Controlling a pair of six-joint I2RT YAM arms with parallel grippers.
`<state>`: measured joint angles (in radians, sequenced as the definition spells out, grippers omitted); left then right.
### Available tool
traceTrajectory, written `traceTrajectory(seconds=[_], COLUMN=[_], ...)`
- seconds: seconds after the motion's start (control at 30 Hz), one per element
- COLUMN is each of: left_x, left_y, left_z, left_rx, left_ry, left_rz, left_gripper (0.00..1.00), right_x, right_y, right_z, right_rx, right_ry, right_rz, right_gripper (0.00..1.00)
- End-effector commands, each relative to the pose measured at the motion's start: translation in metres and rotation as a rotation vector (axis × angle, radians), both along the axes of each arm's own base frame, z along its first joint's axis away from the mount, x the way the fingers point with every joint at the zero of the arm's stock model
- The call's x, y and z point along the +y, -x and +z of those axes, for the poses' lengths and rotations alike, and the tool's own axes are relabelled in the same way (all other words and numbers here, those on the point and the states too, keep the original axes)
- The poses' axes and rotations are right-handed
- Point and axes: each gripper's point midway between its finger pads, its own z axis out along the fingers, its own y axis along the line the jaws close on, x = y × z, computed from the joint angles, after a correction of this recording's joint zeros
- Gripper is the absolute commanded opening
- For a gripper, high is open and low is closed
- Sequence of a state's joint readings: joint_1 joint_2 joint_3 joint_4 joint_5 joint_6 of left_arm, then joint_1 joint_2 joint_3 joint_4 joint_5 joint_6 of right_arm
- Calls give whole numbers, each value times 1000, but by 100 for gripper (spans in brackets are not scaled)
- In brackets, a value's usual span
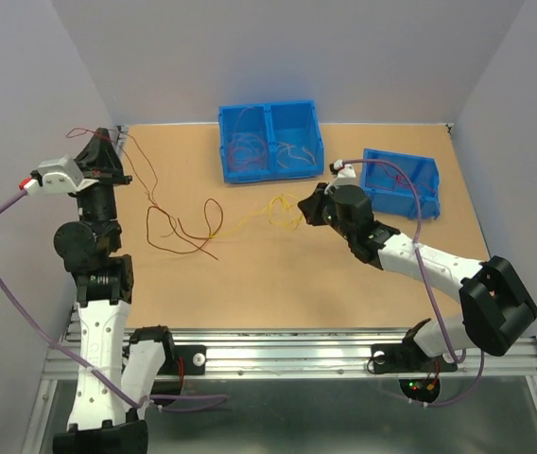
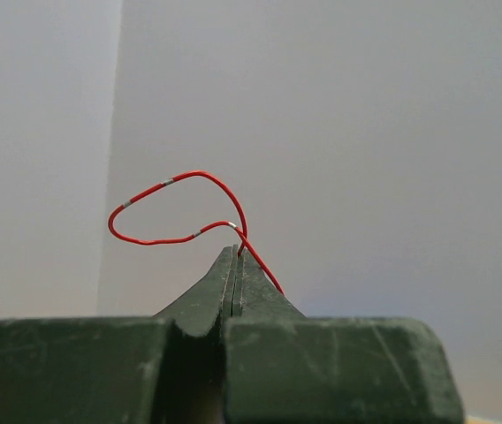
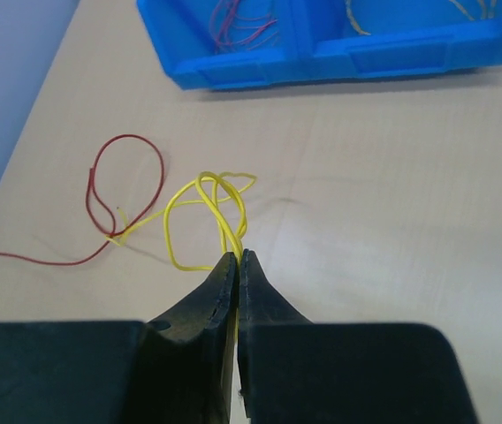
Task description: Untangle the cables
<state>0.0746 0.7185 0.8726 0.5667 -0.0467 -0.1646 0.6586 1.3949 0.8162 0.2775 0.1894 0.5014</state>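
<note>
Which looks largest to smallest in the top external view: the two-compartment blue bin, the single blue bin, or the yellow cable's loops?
1. two-compartment blue bin
2. single blue bin
3. yellow cable's loops, clearly the smallest patch

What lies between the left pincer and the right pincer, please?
In the top view, only red wires, trailing from the left pincer into loops, and the yellow wire they meet, pinched in the right pincer.

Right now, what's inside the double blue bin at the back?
The double blue bin holds red wires in its left compartment, yellowish wires in its right. Its near wall hides some floor.
</note>
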Motion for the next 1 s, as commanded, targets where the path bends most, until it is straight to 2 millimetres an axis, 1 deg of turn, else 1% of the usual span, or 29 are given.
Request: traceTrajectory(seconds=[0.0,0.03,0.07,0.1,0.13,0.17,0.2,0.27,0.33,0.37,0.4,0.43,0.47,0.5,0.53,0.57,0.6,0.63,0.67,0.7,0.73,0.77,0.8,0.83,0.87,0.9,0.93,0.97], left_x=[-40,-45,-53,-55,-58,-60,-63,-62,-60,-62,-66,-70,-75,-87,-95,-102,-109,-113,-128,-130,-136,-141,-153,-160,-166,-181,-188,-195], left_y=[-2,-1,-2,-1,1,1,-1,-7,-17,-23,-27,-37,-42,-45,-59,-66,-72,-87,-91,-97,-105,-107,-107,-107,-107,-103,-101,-99], left_z=[-2,-3,-10,-13,-11,-14,-21,-27,-38,-47,-53,-61,-69,-77,-90,-98,-100,-119,-126,-127,-139,-144,-146,-151,-155,-159,-165,-169], left_rx=[-49,-56,-48,-51,-69,-71,-63,-60,-35,-14,-4,9,24,35,70,93,104,170,191,199,239,250,248,260,266,258,272,273], left_ry=[-92,-104,-120,-127,-136,-141,-146,-147,-140,-144,-149,-157,-169,-203,-211,-220,-250,-243,-254,-277,-284,-302,-341,-360,-381,-435,-455,-483], left_rz=[-206,-233,-274,-289,-301,-311,-327,-321,-318,-335,-356,-381,-412,-468,-504,-532,-550,-563,-596,-581,-588,-591,-592,-600,-603,-619,-634,-651], left_gripper=[0,0,0,0,0,0,0,0,0,0,0,0,0,0,0,0,0,0,0,0,0,0,0,0,0,0,0,0], right_x=[27,27,27,24,22,13,7,-9,-21,-33,-39,-46,-58,-67,-74,-85,-99,-108,-120,-128,-142,-147,-153,-158,-160,-159,-158,-155], right_y=[13,13,13,11,9,3,2,-1,1,4,6,8,14,18,23,26,37,42,47,53,64,69,74,81,82,84,86,86], right_z=[24,22,24,22,25,26,26,40,51,65,72,83,102,112,121,129,148,156,166,174,190,197,203,213,217,222,229,232], right_rx=[-87,-82,-85,-81,-84,-85,-76,-112,-133,-160,-176,-197,-234,-252,-274,-294,-338,-357,-385,-403,-444,-460,-477,-501,-514,-520,-530,-532], right_ry=[-49,-47,-45,-38,-36,-26,-11,-14,-17,-25,-27,-30,-52,-58,-64,-68,-102,-112,-115,-125,-147,-158,-170,-188,-181,-179,-184,-187], right_rz=[182,184,179,165,146,85,54,-23,-70,-115,-135,-152,-190,-215,-230,-271,-298,-322,-359,-381,-400,-408,-424,-424,-420,-408,-400,-385], right_gripper=[2,1,1,1,1,1,1,0,1,0,1,0,0,1,1,1,1,0,1,0,1,0,0,1,1,0,0,1])
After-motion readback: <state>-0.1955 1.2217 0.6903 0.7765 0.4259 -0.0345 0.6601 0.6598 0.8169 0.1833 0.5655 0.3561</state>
